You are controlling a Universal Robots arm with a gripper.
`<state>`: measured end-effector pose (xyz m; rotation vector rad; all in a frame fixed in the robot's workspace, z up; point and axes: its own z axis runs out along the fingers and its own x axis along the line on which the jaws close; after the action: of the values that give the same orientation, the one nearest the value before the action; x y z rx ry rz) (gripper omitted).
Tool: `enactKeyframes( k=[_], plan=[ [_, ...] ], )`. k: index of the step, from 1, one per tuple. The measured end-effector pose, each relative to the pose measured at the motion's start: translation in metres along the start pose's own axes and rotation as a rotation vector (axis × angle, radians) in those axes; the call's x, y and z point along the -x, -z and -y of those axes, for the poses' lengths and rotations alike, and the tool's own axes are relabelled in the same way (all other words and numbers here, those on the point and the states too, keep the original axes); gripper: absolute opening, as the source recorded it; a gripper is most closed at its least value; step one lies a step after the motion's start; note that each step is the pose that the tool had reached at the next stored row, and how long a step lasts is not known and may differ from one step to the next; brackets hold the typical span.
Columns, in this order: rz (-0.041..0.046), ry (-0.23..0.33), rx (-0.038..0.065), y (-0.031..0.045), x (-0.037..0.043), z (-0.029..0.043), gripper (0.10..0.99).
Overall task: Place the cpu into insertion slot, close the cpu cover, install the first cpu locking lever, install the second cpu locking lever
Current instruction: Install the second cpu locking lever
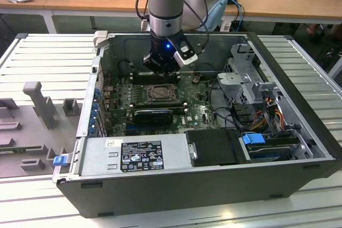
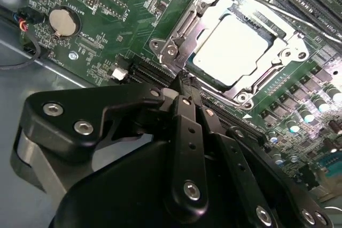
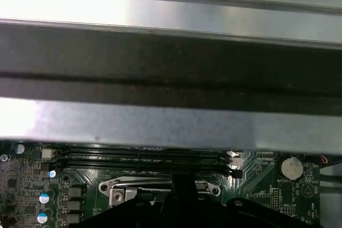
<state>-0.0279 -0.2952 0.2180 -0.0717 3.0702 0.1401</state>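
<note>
Already your cpu (image 2: 235,46) sits pale and flat inside the insertion slot (image 2: 176,41), and the cpu cover (image 2: 243,95) lies down around it as a thin silver frame, its cut-out showing the chip's top. Your gripper (image 2: 184,78) hangs just beside one edge of the socket with its two black fingers (image 2: 187,126) brought together to a narrow tip, nothing between them; that tip looks to sit at or near the socket's rim, though you cannot tell from these angles whether it actually touches metal. Judge the chip as light, rigid and fragile: it will not bend, and the contacts beneath it would suffer from sideways push, so any handling belongs at its outer edges. The cover is thin sheet metal, stiff but springy, best pressed on its frame rather than over the opening. The second wrist view gives you the socket, chip and finger tip close together; the exterior view instead shows where the arm stands in the open computer case (image 1: 299,148), with the gripper (image 1: 160,68) low over the green motherboard (image 1: 197,113) near the socket (image 1: 159,94); the first wrist view adds the memory slots (image 3: 144,156) beyond it.
</note>
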Motion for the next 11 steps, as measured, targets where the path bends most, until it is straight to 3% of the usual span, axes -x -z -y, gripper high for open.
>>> enactKeyframes(
  k=[1, 2, 5, 11],
  plan=[
    [-0.0001, 0.0, 0.001, 0.0017, 0.0001, 0.0005, 0.106],
    [0.0001, 0.0, 0.002, 0.01, 0.0007, -0.0001, 0.106],
    [0.0, 0.0, 0.002, 0.0221, 0.0015, -0.0009, 0.106],
    [0.0001, 0.0, 0.002, 0.0236, 0.0013, 0.0045, 0.106]
  ],
)
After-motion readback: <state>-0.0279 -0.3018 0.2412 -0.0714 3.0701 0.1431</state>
